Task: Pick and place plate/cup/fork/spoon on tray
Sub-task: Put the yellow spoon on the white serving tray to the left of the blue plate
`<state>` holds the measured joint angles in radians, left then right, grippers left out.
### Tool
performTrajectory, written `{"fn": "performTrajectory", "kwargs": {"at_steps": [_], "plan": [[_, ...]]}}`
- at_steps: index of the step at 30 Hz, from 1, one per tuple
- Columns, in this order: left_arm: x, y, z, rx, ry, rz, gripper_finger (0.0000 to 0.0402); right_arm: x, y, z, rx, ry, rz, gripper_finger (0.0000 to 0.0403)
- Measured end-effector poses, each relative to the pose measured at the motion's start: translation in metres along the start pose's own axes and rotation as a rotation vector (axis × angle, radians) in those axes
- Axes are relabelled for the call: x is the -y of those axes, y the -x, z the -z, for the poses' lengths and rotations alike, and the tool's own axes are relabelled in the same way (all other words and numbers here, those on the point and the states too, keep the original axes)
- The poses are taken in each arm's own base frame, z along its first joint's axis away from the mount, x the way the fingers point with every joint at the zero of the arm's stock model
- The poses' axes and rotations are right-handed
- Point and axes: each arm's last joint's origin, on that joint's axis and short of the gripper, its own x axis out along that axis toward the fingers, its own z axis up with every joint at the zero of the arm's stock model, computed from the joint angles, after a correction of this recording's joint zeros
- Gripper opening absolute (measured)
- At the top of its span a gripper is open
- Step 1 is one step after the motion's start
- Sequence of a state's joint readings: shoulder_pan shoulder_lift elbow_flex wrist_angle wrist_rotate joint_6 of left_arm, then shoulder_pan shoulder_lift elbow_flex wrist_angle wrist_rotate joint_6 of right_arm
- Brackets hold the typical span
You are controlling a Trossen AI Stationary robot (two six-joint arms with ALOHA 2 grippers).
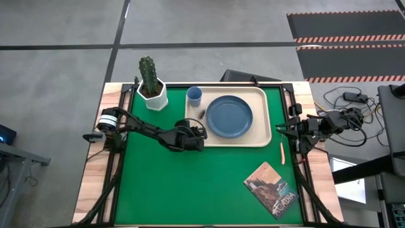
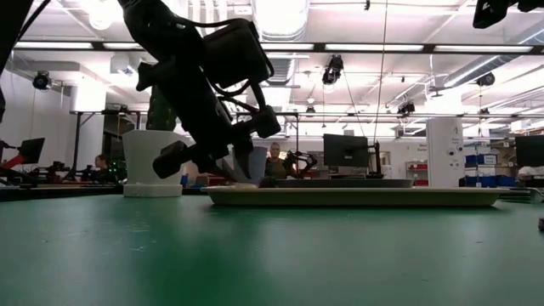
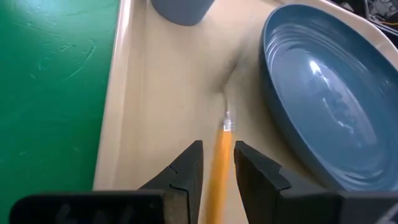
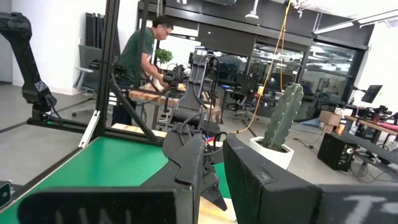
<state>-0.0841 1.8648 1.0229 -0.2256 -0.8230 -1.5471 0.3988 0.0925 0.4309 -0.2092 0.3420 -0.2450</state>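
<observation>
The cream tray holds the dark-blue plate and the light-blue cup. My left gripper is over the tray's near left part, part open around an orange-handled utensil. Its metal end points toward the cup; I cannot tell whether it is the fork or the spoon. A second orange-handled utensil lies on the green mat right of the tray. My right gripper waits by the tray's right edge, empty, with a narrow gap between its fingers. My left gripper has the utensil's orange handle loose between its two fingers, a little behind the metal neck. The fingers lie along the utensil and slant down from the table's near left side. The metal end reaches out over the tray floor beside the plate; whether it touches the tray does not show.
A white pot with a cactus stands at the mat's far left corner. A booklet lies on the mat near right. A person shows in the room beyond the table.
</observation>
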Motion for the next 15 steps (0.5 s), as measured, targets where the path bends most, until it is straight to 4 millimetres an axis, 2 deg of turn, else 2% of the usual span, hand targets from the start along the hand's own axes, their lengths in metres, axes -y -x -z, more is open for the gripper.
{"fn": "performTrajectory", "kwargs": {"at_steps": [8,15], "plan": [[0.0027,0.0004,-0.0005,0.000,0.009,0.013,0.0073,0.0000,0.0000,0.0002,-0.002,0.001,0.000,0.0052],[0.0031,0.0006,0.0004,-0.024,-0.078,0.018,0.0073,0.0000,0.0000,0.0002,-0.002,0.001,0.000,0.0052]]}}
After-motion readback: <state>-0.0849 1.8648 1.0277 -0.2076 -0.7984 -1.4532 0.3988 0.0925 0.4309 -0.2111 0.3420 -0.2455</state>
